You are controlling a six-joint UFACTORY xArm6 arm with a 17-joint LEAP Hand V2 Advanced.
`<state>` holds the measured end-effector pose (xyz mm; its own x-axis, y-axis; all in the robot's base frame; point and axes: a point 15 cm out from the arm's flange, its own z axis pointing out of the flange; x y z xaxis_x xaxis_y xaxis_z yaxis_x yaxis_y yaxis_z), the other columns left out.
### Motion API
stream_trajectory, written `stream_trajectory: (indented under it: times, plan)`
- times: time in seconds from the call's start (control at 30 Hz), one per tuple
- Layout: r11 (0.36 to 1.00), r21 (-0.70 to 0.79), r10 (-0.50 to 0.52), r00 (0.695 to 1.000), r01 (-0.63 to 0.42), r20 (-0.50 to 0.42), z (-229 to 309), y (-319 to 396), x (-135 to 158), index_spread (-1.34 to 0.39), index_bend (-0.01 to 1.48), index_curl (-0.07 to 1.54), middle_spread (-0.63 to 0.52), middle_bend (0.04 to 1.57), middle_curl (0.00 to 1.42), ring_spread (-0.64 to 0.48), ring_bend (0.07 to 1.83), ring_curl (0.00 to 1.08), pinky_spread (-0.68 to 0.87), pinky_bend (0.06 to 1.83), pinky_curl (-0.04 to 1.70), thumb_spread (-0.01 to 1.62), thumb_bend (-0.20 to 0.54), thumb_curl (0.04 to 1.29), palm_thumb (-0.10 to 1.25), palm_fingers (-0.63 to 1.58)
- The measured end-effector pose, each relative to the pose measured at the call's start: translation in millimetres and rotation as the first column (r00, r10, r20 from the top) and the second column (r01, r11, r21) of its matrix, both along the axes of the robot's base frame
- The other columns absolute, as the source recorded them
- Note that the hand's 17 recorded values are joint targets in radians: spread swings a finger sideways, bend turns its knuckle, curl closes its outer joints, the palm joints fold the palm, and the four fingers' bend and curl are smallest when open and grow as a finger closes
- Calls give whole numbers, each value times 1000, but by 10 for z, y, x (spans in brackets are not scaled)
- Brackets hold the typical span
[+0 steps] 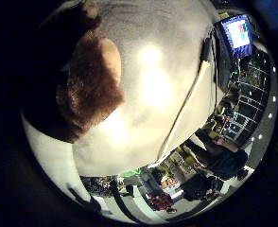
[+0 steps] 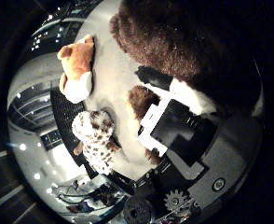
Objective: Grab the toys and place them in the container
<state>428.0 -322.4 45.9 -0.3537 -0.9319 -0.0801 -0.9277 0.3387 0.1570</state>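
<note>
The hand (image 2: 183, 126) is curling its white and black fingers around a dark brown plush toy (image 2: 193, 42), which is filling the view close against the palm above the pale table (image 1: 148, 75). Farther off, 2 more toys are lying on the table: a spotted plush (image 2: 96, 137) and an orange plush bear (image 2: 77, 67). Judging by this, the grasping step is under way; lifting and finding the container, not visible here, comes next.

A dark brown plush toy (image 2: 183, 42) sits so close to the palm that its outline runs off the view. The hand (image 2: 174, 126) covers part of it. Whether the fingers curl round the toy cannot be told.
</note>
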Motion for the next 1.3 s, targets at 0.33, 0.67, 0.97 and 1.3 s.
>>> stream_trajectory:
  times: [0.33, 0.67, 0.97, 1.3]
  plan:
    - [1000, 2, -22, 1000, 22, 5, 656, -39, -134, -265, 1023, 705, -112, 1232, 643, -166, 1379, 562, -220, 1322, 609, 566, -15, 650, 1083, 1238]
    - [999, -42, 12, 996, -8, 92, 1961, 235, -177, -252, 1068, 730, -102, 1295, 633, -162, 1432, 566, -182, 1305, 725, 474, -20, 764, 1069, 1190]
    - [981, 6, 190, 958, -196, 215, 3028, 1618, 33, -251, 1078, 738, -103, 1316, 616, -160, 1442, 558, -170, 1233, 845, 468, -21, 837, 1055, 1187]
    - [890, 52, 423, 861, -454, 281, 3429, 3767, 158, -249, 1079, 737, -102, 1325, 608, -161, 1451, 557, -179, 1168, 948, 467, -22, 870, 1045, 1188]
